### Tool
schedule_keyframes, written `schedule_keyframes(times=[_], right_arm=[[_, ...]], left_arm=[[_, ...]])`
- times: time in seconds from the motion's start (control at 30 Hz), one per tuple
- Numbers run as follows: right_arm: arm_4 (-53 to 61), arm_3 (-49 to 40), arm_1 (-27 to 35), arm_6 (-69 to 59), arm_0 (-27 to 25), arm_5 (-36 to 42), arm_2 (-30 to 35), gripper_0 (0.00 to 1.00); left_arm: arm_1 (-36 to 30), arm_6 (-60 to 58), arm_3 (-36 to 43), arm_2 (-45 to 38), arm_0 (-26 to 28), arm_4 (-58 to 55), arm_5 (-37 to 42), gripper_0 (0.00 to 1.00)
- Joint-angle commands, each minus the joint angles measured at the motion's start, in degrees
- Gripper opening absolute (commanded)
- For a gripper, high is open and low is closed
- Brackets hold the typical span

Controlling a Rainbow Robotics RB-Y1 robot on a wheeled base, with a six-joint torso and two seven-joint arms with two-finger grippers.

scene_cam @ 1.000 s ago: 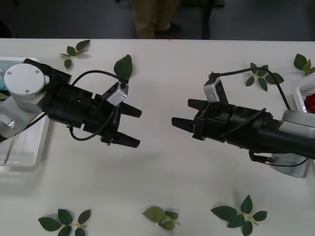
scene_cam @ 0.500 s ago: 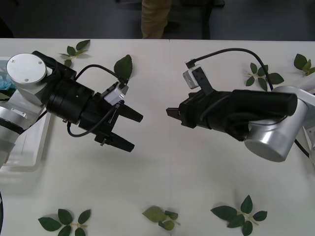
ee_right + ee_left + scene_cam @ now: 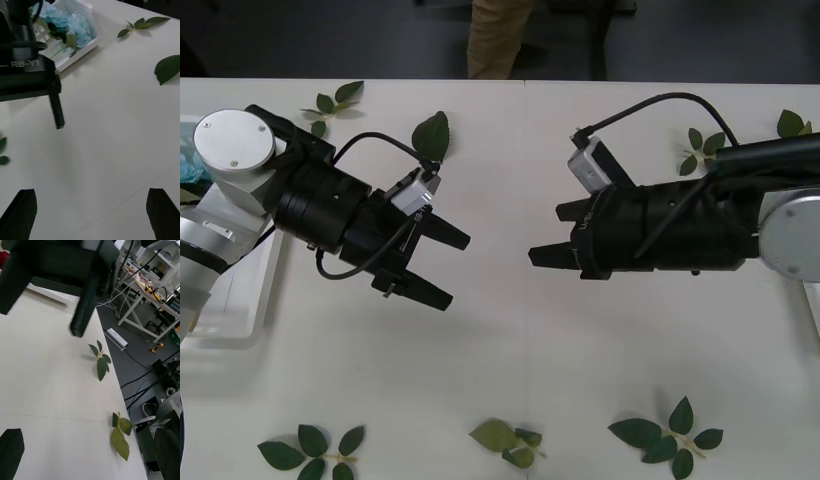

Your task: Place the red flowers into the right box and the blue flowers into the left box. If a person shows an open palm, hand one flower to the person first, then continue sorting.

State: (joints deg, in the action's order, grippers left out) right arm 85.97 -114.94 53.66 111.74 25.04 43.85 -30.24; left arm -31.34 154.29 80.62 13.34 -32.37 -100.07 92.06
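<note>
Both arms hover over the middle of the table, facing each other with nothing held. My left gripper is open, its fingers pointing right. My right gripper is open too, its fingertips pointing left, a short gap from the left one. The blue flowers lie heaped in the left box, whose rim sits under my left arm at the table's left edge. A scrap of deep red shows behind my right arm, above a white rim.
Loose green leaf sprigs lie around the table: far left, a single leaf by my left wrist, three along the near edge, and two far right. The table's near edge drops to the floor.
My right arm swung up and turned at the wrist, then came back down level, and its gripper now sits roughly where it started. My left arm rose a little, then held still.
</note>
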Motion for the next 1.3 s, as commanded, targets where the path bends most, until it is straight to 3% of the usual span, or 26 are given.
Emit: schedule_keyframes(times=[0.03, 0.23, 0.63, 1.0, 1.3], right_arm=[[16.8, 3.8, 5.4, 22.2, -4.6, 0.1, 5.0, 0.85], [34.4, 11.8, 6.6, 43.3, -6.3, 5.8, 6.0, 0.85], [43.1, 17.6, 5.6, 43.3, -7.4, 7.1, 5.9, 0.85], [43.1, 17.7, 4.4, 43.3, -7.4, 6.6, 5.9, 0.85], [43.1, 17.7, 4.4, 43.3, -7.4, 6.6, 5.9, 0.85]], left_arm=[[-1.3, 0.7, 0.7, 0.5, 0.8, -0.3, -1.5, 1.0], [-3.0, 0.7, 0.6, -0.9, 2.0, -0.5, -1.4, 1.0], [-7.6, 0.7, 0.7, -9.3, 7.0, -1.4, 3.8, 1.0], [-7.6, 0.7, 0.5, -13.3, 11.2, -1.6, -1.0, 1.0], [-5.2, 0.7, -14.5, -13.3, 12.4, -13.5, -6.0, 1.0]])
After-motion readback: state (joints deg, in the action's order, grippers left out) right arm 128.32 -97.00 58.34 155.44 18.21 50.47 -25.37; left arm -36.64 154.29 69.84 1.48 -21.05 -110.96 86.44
